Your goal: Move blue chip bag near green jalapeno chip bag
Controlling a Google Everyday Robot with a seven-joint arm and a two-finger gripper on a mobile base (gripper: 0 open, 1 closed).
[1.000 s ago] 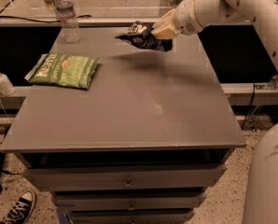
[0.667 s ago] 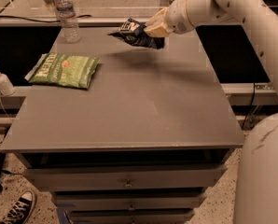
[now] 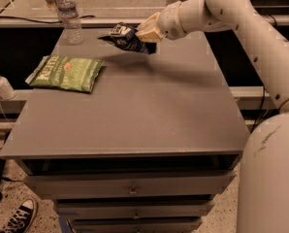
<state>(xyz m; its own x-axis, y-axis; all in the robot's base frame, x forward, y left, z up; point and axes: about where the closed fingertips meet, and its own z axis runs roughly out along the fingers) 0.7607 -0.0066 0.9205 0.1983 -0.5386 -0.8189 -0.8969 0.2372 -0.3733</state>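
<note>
The blue chip bag (image 3: pixel 127 38) is crinkled, glossy foil, pinched in the smooth cream plastic hand (image 3: pixel 143 33) above the far side of the tabletop (image 3: pixel 135 110) — a matt grey surface, faintly scuffed. The green jalapeno chip bag (image 3: pixel 67 73) is smooth, slightly shiny film; the water bottle (image 3: pixel 69 14) — clear plastic.

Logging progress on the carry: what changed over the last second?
The gripper, shut on the crinkled dark-blue foil chip bag, carried it left above the grey table, toward the flat green chip bag. The green bag and the clear plastic water bottle stayed put.
</note>
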